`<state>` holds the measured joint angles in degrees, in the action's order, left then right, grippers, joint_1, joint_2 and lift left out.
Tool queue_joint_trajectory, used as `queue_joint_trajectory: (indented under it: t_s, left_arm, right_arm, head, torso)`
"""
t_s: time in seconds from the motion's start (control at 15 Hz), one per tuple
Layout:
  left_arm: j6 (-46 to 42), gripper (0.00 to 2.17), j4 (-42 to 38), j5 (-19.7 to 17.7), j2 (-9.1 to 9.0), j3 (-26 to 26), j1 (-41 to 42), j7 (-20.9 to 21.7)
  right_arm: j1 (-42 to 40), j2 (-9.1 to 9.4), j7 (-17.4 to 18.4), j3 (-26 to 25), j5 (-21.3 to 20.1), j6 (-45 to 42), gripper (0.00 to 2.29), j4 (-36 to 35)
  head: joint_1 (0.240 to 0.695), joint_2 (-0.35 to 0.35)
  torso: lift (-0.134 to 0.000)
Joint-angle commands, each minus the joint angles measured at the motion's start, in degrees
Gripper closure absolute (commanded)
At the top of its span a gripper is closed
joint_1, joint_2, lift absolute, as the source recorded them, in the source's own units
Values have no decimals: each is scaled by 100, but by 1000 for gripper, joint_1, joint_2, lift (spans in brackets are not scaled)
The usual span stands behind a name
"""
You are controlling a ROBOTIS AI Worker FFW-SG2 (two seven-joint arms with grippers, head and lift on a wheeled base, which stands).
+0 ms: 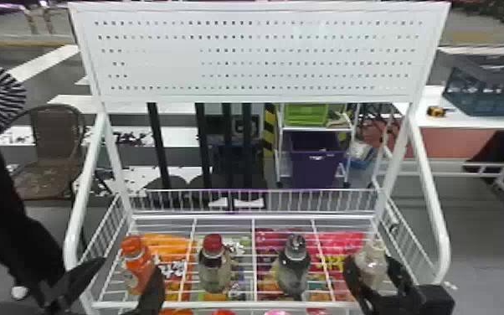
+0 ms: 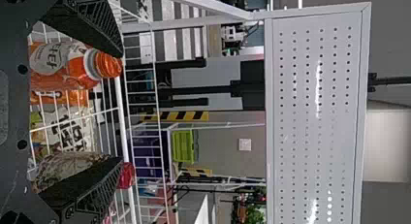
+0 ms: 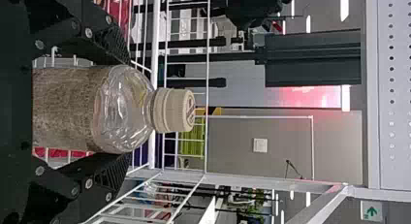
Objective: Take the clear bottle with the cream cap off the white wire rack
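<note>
A: So, what stands biggest there?

B: The white wire rack (image 1: 253,304), with a perforated white panel (image 1: 171,63) across its top

A: Anything beyond it?

B: A purple bin (image 1: 316,163), seen through the frame, and a green crate (image 1: 305,114) just above that

A: And the arms?

B: The left gripper (image 1: 129,264) is at the near left, fingers spread wide and holding nothing; the right gripper (image 1: 370,262), near right, is still closing, a finger to each side of the clear bottle (image 1: 370,268)

A: Is that bottle off the rack?

B: Can't tell, its base is hidden; it's upright at the rack's right end

A: The others?

B: From left to right, an orange bottle (image 1: 137,272), a red-capped bottle (image 1: 214,272) and a dark-capped bottle (image 1: 294,268)

A: Smallest?

B: The cream cap (image 3: 174,110), on the clear bottle
</note>
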<state>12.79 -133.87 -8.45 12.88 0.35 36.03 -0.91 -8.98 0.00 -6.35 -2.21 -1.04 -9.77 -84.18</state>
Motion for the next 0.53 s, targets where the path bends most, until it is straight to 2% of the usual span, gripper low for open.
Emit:
queue_joint_trajectory:
  t_s: [0.0, 0.2, 0.47]
  left_arm:
    - [1, 130, -8, 2, -5, -9, 0, 3]
    - [18, 130, -25, 2, -5, -27, 0, 3]
    - [18, 130, -131, 10, -5, -27, 53, -6]
  right_arm:
    - [-69, -9, 11, -16, 16, 24, 1021, -72]
    - [-377, -35, 72, -43, 69, 200, 1021, -573]
    - [-1159, -114, 72, -34, 87, 850, 1018, -2093]
  head:
    - [499, 0]
    - [499, 0]
    - [499, 0]
  torso:
    - [0]
    - [0]
    - [0]
